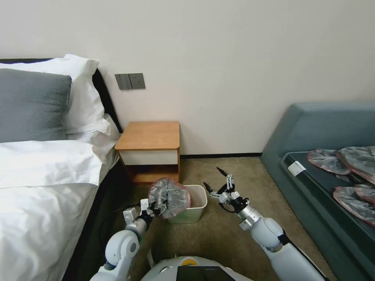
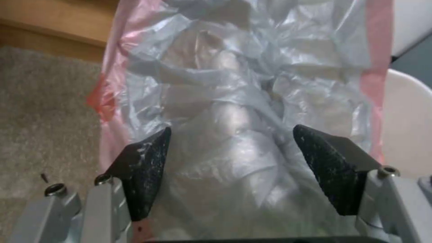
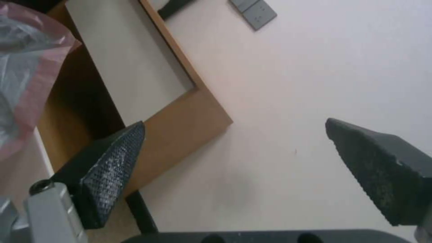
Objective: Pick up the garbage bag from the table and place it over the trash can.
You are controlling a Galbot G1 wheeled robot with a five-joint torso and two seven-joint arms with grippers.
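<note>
The garbage bag (image 1: 170, 197) is a crumpled grey bundle with a pinkish-red rim, held just above the left end of the trash can (image 1: 195, 207). My left gripper (image 1: 158, 207) grips it from the near left. In the left wrist view the bag (image 2: 234, 84) bunches between the part-closed fingers of the left gripper (image 2: 232, 127), with the bin's pale rim (image 2: 405, 118) beside it. My right gripper (image 1: 211, 176) stands open and holds nothing, just right of the bin. The right wrist view shows it (image 3: 235, 120) open before the table (image 3: 189, 125). The table (image 1: 150, 134) stands behind the bin with a bare top.
A bed (image 1: 39, 187) with white linen runs along the left, close to my left arm. A blue-grey sofa (image 1: 332, 128) on the right carries several more bags (image 1: 351, 164). Open carpet (image 1: 218, 234) lies between bin and sofa. The wall is behind the table.
</note>
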